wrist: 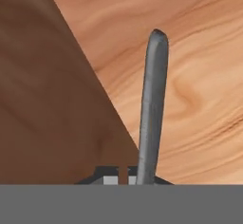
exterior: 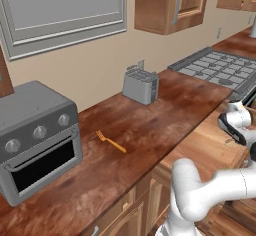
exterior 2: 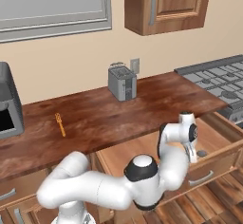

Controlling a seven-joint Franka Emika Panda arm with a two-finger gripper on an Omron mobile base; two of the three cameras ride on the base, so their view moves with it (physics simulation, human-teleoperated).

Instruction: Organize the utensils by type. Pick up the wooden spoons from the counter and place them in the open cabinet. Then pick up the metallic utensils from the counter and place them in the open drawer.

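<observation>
My gripper (wrist: pixel 126 175) is shut on a slim grey metal utensil (wrist: pixel 153 104), whose handle sticks out past the fingertips. It hangs over the light tan floor of the open drawer (wrist: pixel 204 52), close to the drawer's dark brown side wall. From the base, the hand (exterior 2: pixel 192 155) points down into the drawer (exterior 2: pixel 223 133) below the counter's front edge. A small orange-gold fork (exterior: pixel 111 142) (exterior 2: pixel 60 124) lies on the dark reddish-brown counter (exterior: pixel 165 110) to the right of the toaster oven. A wall cabinet (exterior 2: pixel 166 4) with a grey bar handle hangs above. The wooden spoons are out of view.
A grey toaster oven (exterior: pixel 37 135) stands at the counter's left. Against the back wall is a silver toaster (exterior: pixel 141 86) (exterior 2: pixel 122 84). To the right lies a stove top (exterior: pixel 220 67) with grates. My own white arm crosses in front of the drawer (exterior: pixel 210 145).
</observation>
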